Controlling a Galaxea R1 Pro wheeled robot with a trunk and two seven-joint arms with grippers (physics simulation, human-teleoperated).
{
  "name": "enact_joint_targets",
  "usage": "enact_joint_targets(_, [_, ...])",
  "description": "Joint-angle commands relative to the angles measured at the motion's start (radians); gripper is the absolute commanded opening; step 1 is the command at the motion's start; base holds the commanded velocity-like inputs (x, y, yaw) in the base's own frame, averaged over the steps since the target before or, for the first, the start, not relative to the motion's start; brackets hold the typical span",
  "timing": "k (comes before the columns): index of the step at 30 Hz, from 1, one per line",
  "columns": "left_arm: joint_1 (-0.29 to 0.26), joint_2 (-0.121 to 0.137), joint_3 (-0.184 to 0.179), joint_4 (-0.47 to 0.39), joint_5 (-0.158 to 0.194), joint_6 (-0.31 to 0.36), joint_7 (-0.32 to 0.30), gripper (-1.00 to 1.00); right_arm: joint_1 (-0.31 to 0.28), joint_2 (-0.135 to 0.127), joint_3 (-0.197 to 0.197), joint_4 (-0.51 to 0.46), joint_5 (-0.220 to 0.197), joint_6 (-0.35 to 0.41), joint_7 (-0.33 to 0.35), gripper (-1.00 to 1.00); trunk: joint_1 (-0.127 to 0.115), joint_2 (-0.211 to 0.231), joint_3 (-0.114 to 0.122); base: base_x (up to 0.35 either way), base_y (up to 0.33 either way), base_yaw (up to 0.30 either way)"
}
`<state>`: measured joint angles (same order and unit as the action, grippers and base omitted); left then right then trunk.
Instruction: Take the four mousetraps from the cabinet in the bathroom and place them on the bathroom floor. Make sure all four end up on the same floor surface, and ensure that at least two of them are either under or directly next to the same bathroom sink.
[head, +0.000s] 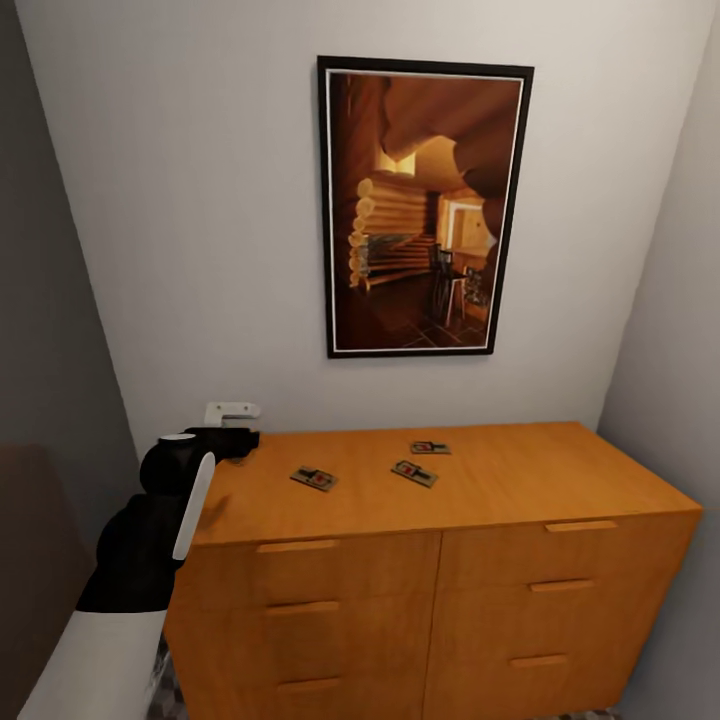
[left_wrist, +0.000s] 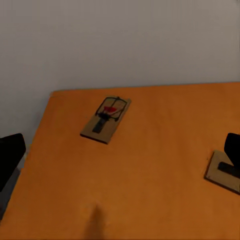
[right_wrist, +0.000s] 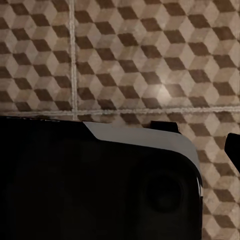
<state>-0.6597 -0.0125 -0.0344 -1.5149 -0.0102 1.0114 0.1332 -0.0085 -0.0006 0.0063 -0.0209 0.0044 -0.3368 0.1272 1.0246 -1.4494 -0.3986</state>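
Left gripper (head: 237, 437) poised over the cabinet's (head: 520, 480) left rear corner, fingers spread wide, holding nothing. Just to its right, three mousetraps flat on the top: nearest (head: 314, 478), middle (head: 414, 473), rearmost (head: 430, 447); fourth near that left rear corner. Best started with the nearest mousetrap: reach right, come down square, close across the wooden base clear of the wire, lift straight. Right gripper (right_wrist: 200, 135) aimed down at cube-patterned bathroom floor (right_wrist: 150, 60); open or closed, cannot tell.

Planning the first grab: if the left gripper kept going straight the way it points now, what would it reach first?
Probably the fourth mousetrap, lying flat on the cabinet top ahead of the left gripper; depth is unclear, so it might touch the bare wood first.
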Motion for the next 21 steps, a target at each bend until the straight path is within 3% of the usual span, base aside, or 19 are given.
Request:
enact_joint_targets(1, [-0.001,0.000,-0.001,-0.001,-0.001,0.004,0.003,1.00,-0.001,0.000,0.000,0.001,0.000,-0.003,0.002,1.00,0.000,-0.001,-0.001,0.199,0.227,0.000])
enact_joint_targets(12, [0.004,0.000,-0.001,0.003,-0.001,0.004,0.003,1.00,-0.001,0.001,0.000,0.001,0.000,-0.002,0.001,1.00,0.000,-0.001,-0.001,0.171,0.247,0.000])
enact_joint_targets(21, [0.018,0.000,-0.001,0.006,-0.001,0.004,0.003,1.00,-0.001,0.001,0.000,0.001,0.000,-0.002,0.001,1.00,0.000,-0.001,-0.001,0.045,0.181,0.000])
